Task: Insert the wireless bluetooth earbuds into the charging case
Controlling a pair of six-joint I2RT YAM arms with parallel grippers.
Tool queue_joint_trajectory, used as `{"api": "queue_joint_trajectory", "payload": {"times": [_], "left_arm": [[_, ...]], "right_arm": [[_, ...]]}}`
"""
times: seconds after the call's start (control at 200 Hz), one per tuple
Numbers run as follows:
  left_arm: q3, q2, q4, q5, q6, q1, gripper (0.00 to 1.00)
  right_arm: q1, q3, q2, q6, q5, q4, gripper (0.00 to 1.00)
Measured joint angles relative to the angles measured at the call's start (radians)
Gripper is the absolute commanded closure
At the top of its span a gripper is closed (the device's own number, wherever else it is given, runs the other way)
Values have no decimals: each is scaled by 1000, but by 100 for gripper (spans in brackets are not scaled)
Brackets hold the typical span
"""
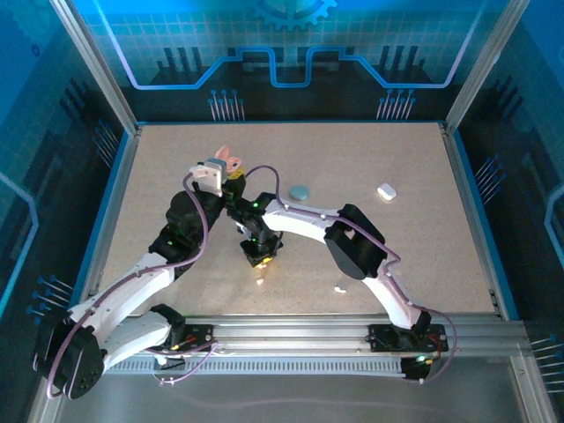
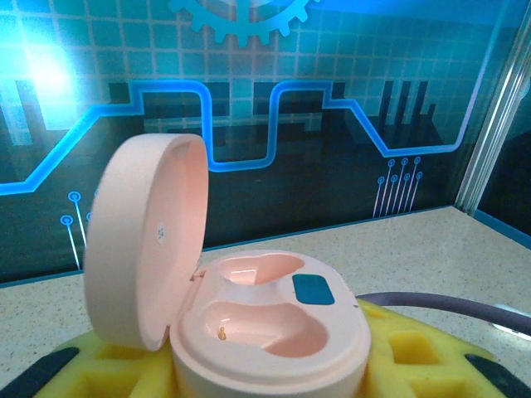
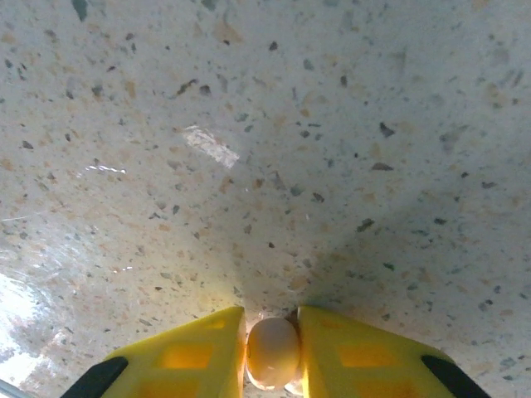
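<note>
Top external view:
- Left hand is raised over the far-left part of the bench. It grips the pink charging case, whose lid is up.
- Right hand points down at the bench near the middle, well apart from the case.
- A light blue case and a white case lie farther back, both lying free.
- A small white piece lies near the right forearm; it is too small to identify.

Left wrist view:
- The case base sits clamped between the yellow fingers.
- The lid stands open at the left.
- Both moulded wells are bare, with a blue patch beside them.

Right wrist view:
- The yellow fingers are nearly together, down at the speckled bench.
- One pale, rounded earbud is pinched between them, touching both inner faces.
- The earbud's colour is washed out by the yellow glow.
</note>
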Motion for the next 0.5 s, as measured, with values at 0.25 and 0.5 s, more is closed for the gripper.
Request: {"api": "queue_joint_trajectory", "payload": {"times": [0.25,0.5], "left_arm": [[0,0,-6,0,0,0,64],[0,6,2,48,0,2,64]], "right_arm": [[-12,-70,-40,0,-15,47,80],[-233,-526,-372,57,-315,294,80]]}}
